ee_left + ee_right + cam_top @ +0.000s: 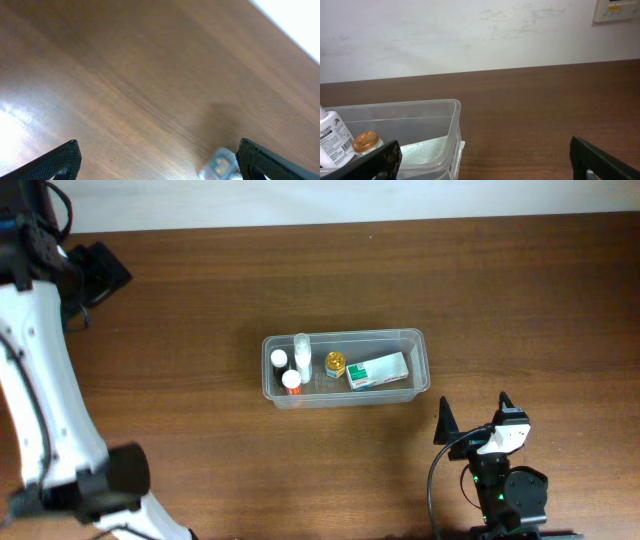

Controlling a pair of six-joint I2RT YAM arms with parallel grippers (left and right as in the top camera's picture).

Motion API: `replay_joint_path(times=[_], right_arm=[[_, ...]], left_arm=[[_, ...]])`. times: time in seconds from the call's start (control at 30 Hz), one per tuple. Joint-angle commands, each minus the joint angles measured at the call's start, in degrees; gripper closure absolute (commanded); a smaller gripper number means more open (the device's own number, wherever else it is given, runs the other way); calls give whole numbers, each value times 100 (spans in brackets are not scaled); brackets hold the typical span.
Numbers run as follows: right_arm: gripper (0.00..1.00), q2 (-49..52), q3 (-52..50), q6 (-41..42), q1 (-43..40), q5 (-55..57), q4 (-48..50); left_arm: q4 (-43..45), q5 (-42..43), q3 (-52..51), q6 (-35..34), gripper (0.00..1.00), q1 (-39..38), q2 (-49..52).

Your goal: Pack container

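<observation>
A brown wooden worktop (500, 290) holds a clear rectangular plastic container (345, 334) at its centre. The white left arm (40, 380) runs along the left edge, and its black left claw (157, 150) is spread wide near the far left corner. The black right claw (473, 415), also spread wide, sits by the near edge. Inside the container lie a white-and-green carton box (378, 370) and several small bottles (291, 380).

Overhead straight down on table (200, 300), left wrist high above it, right wrist low, sharing container (410, 104) with overhead
</observation>
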Motion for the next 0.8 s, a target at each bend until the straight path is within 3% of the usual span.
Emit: replay_joint_path(times=[0.0,0.37,0.77], right_arm=[[2,-48,-28,-24,42,55,-35],[2,-48,-28,-22,39,55,-35],[2,-48,-28,-24,39,52,-35]], left_arm=[[-4,17,44,92,0,-494,-1008],[-4,17,44,92,0,-2028,-2881],[-2,0,44,96,0,-2094,-5101]])
